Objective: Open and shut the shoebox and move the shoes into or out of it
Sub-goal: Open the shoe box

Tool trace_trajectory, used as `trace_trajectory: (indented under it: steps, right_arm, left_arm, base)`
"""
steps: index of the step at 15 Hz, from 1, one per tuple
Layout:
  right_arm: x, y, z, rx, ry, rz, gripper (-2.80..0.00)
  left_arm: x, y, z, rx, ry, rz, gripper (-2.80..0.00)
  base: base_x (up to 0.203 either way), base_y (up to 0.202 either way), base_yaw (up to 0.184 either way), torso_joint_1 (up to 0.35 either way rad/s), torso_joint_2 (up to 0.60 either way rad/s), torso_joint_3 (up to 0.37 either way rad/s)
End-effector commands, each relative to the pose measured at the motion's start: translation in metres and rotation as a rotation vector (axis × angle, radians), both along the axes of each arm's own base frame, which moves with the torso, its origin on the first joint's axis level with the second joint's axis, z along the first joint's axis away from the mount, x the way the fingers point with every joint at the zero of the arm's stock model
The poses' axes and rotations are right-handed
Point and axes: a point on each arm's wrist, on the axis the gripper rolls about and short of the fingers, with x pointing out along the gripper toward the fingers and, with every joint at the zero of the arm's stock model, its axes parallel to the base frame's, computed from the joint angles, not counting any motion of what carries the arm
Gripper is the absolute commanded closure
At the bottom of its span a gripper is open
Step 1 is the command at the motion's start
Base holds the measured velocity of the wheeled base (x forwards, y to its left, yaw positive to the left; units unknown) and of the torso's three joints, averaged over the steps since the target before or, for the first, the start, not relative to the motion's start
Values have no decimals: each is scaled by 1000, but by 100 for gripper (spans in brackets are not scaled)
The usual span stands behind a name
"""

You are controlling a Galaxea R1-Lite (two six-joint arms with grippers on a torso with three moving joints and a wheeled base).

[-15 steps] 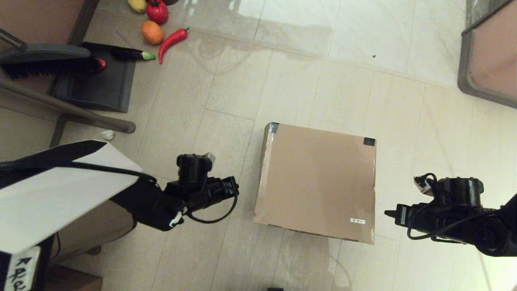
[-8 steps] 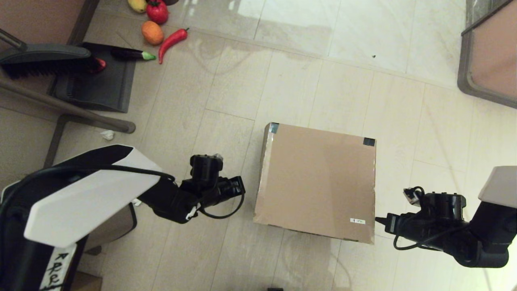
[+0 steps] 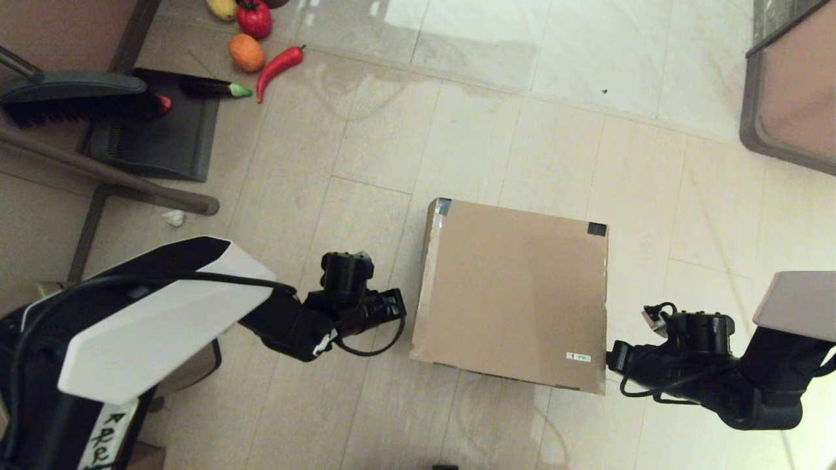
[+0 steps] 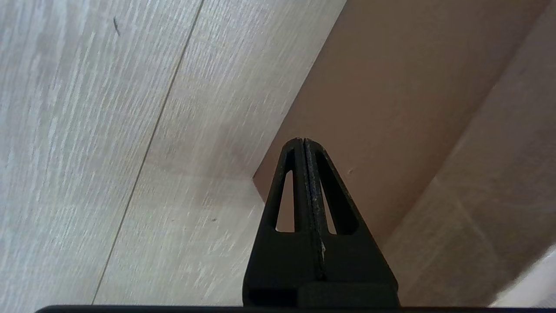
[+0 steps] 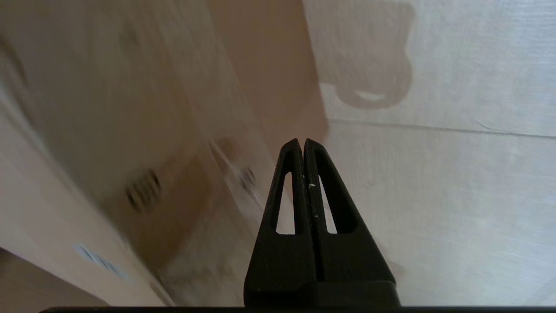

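Left to right, head view. Left claw (image 3: pixel 400 304): clenched, empty, low beside the left wall of the box, near its front corner. Box (image 3: pixel 516 294): on the floor (image 3: pixel 392 130), centre, lid flap down; dark tape on both far corners, white label (image 3: pixel 578 357) near the front right corner. Right claw (image 3: pixel 610 358): clenched, empty, just beside the box's right edge, level with the label.
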Motion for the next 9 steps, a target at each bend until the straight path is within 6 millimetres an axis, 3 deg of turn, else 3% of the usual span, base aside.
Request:
trace_trajectory:
  steps: [1,6,9]
  right_arm:
    - [6,5,-4,9,-4,13,0]
    - [15,14,-8,54,7,10,0]
    - [16,15,9,148,-19,-40,0]
  left_arm:
    - [-2,1,2,-3,-1,2,0]
    - [-8,-8,1,11,26,-22,0]
    - [-17,-14,12,5,51,-33,0]
  base:
    - [0,0,0,0,0,0]
    - [0,0,0,0,0,0]
    - [0,0,0,0,0,0]
